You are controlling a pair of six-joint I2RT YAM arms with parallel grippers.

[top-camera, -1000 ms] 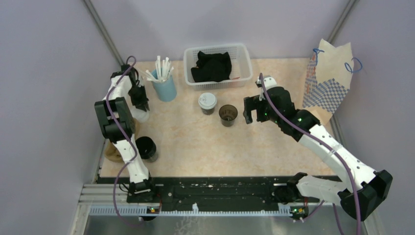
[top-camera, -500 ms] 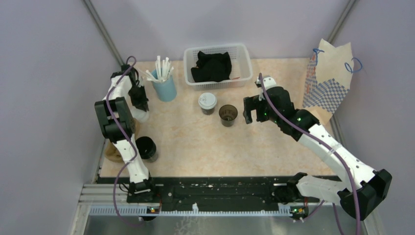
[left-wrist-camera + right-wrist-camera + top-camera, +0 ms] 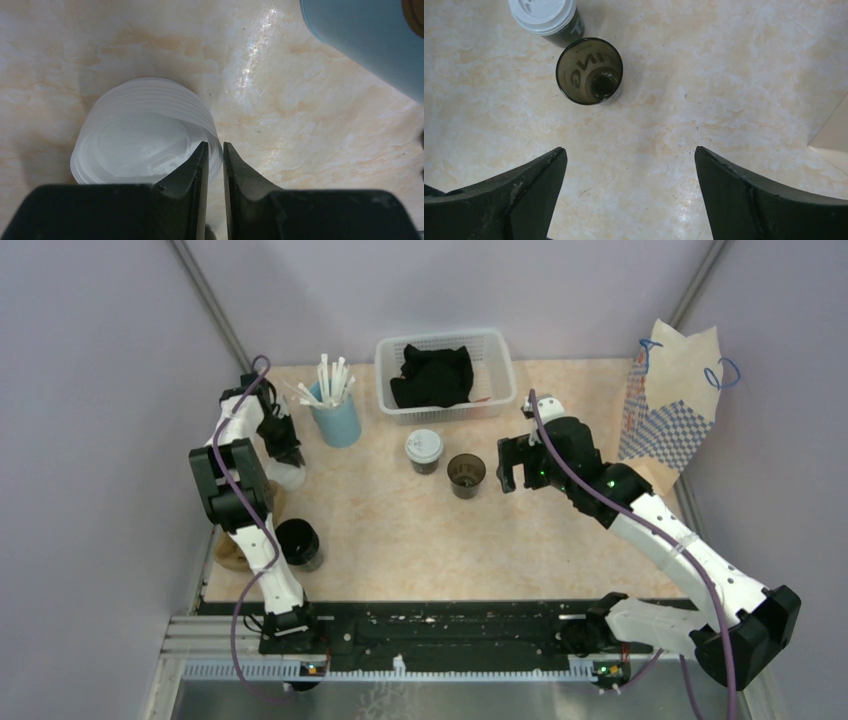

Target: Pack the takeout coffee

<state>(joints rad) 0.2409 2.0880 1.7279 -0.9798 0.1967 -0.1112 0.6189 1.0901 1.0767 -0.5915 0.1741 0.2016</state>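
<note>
A dark cup with a white lid (image 3: 424, 450) stands mid-table, and a dark open cup without a lid (image 3: 466, 475) stands just right of it. Both show at the top of the right wrist view, the lidded cup (image 3: 544, 15) and the open cup (image 3: 589, 71). My right gripper (image 3: 503, 466) (image 3: 629, 152) is open and empty, right of the open cup. My left gripper (image 3: 285, 453) (image 3: 214, 146) is closed to a narrow gap on the rim of a stack of white lids (image 3: 142, 142) (image 3: 287, 476). The brown pulp carrier (image 3: 232, 556) lies at the left edge, partly hidden by the left arm.
A blue cup of white straws (image 3: 335, 418) stands right beside the left gripper and shows in the left wrist view (image 3: 370, 40). A white basket with black cloth (image 3: 445, 372) is at the back. A paper bag (image 3: 670, 400) stands far right. An all-black cup (image 3: 299, 543) is near front left.
The left gripper has stayed in place over the lid stack. The right arm and both cups have not moved.
</note>
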